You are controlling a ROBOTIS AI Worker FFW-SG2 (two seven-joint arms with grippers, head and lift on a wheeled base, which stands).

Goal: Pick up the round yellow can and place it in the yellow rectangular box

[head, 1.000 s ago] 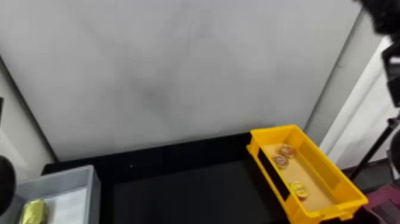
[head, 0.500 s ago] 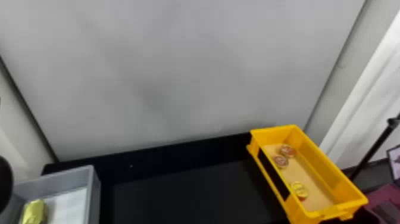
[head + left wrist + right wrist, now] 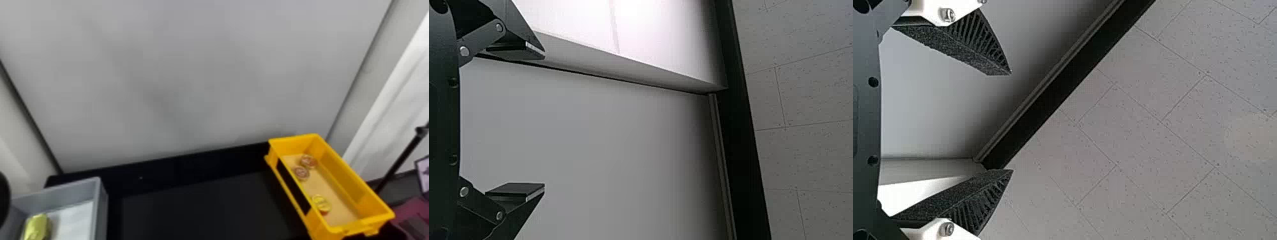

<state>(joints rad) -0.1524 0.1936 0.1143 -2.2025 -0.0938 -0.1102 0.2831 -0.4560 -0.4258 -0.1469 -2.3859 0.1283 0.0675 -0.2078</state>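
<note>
In the head view, the right arm, whose dark sections cross the top right corner and right edge in the earliest picture, has withdrawn beyond that edge. Its exit uncovers more of the white curtain (image 3: 395,95), the area around the upper end of the black pole (image 3: 402,154) and the pale, dark-framed panel (image 3: 424,175) beside it. At the opposite edge, the dark rounded part of the left arm (image 3: 3,198) has slid slightly outward, leaving a narrower sliver in view.
</note>
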